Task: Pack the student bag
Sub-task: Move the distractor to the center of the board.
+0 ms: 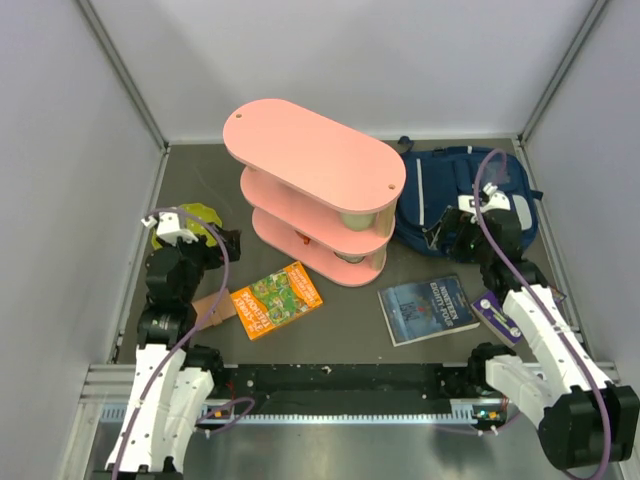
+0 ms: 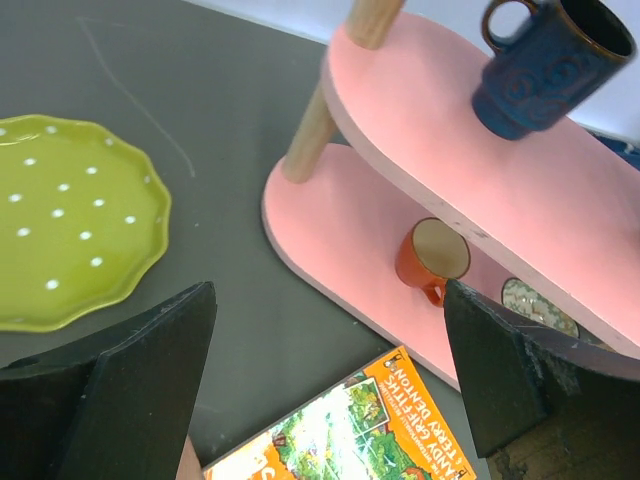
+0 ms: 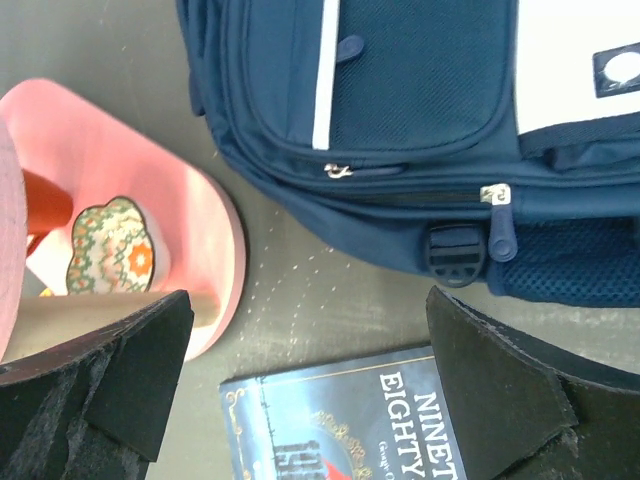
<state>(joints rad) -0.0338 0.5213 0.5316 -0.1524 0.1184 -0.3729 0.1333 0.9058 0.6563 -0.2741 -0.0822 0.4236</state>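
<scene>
The student bag [image 1: 450,190], navy with white stripes, lies at the back right of the table; in the right wrist view the bag [image 3: 420,120] fills the top, its front pocket zips closed. My right gripper [image 1: 450,228] hovers open at the bag's near edge, and in its own view the right gripper [image 3: 310,390] has nothing between its fingers, above a dark blue book [image 3: 370,420]. My left gripper [image 1: 226,243] is open too. In the left wrist view that gripper [image 2: 330,370] hangs empty over the corner of an orange book [image 2: 350,430].
A pink three-tier shelf [image 1: 315,185] stands mid-table, holding a blue mug [image 2: 545,65], an orange mug [image 2: 432,258] and a patterned cup [image 3: 112,248]. A green dotted plate [image 2: 70,220] lies at the left. A purple flat item [image 1: 497,315] lies beside the right arm, a brown card [image 1: 212,310] near the left.
</scene>
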